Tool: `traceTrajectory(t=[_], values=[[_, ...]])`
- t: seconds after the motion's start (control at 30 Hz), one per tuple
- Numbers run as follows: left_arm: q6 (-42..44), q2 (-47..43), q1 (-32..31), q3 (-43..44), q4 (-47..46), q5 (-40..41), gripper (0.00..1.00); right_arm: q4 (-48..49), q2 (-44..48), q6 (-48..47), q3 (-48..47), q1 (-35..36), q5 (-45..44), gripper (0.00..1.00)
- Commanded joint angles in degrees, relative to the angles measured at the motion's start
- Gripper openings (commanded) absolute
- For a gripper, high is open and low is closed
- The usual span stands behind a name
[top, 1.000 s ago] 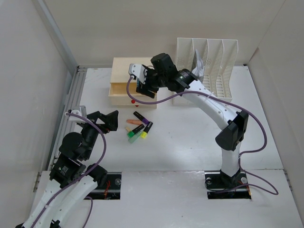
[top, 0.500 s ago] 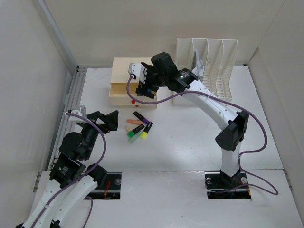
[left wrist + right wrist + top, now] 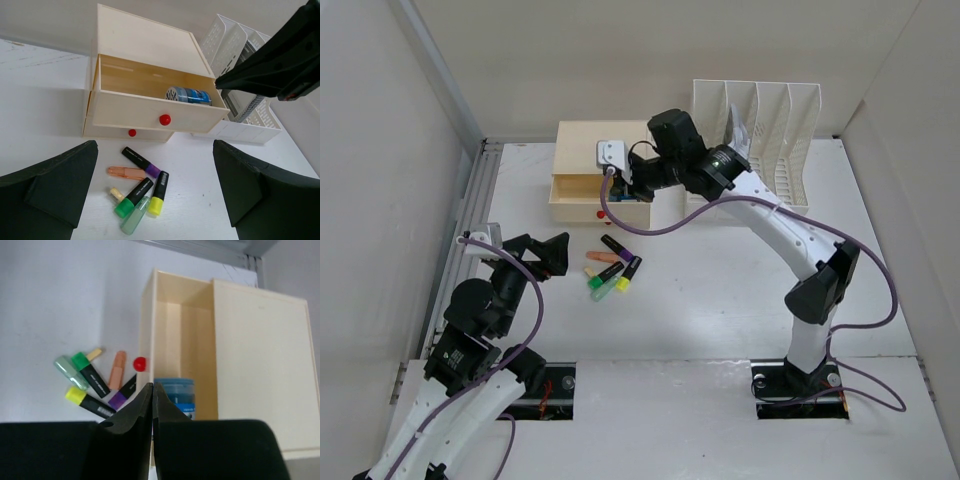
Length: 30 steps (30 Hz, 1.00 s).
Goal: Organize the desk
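On the white desk (image 3: 720,290) stands a beige drawer box (image 3: 582,150) with its top drawer (image 3: 150,107) pulled out. A blue can (image 3: 189,95) lies on its side in the drawer's right end. My right gripper (image 3: 152,386) hovers above that drawer, shut with nothing between its fingers; the can (image 3: 175,395) shows just beyond the tips. Several highlighter markers (image 3: 141,185) lie in a loose heap in front of the box. My left gripper (image 3: 155,150) stands wide open and empty, high over the desk, near the markers (image 3: 610,268).
A white slotted file rack (image 3: 760,140) stands to the right of the drawer box, a grey item in one slot. The lower drawer with a red knob (image 3: 131,132) is closed. A grey rail (image 3: 470,230) runs along the left edge, and white walls enclose the desk.
My right gripper has closed its jaws and shifted slightly, still over the open drawer. The left arm and the markers have not moved.
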State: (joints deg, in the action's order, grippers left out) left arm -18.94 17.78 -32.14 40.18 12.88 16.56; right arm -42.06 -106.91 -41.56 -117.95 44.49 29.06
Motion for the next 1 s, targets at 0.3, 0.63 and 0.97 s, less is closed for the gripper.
traceTrajectory(t=[0.3, 0.63, 0.97], values=[[0.22, -1.08, 0.24, 0.07, -2.87, 0.14, 0.9, -13.05, -6.29, -5.3, -3.44, 1.21, 4.19, 0.0], [0.22, -1.08, 0.24, 0.07, -2.87, 0.14, 1.0, 15.59, -2.86, 7.46, 12.73, 5.87, -32.0, 0.0], [0.22, -1.08, 0.24, 0.07, -2.87, 0.14, 1.0, 24.48, -5.41, 9.13, 12.22, 7.1, -44.61, 0.0]])
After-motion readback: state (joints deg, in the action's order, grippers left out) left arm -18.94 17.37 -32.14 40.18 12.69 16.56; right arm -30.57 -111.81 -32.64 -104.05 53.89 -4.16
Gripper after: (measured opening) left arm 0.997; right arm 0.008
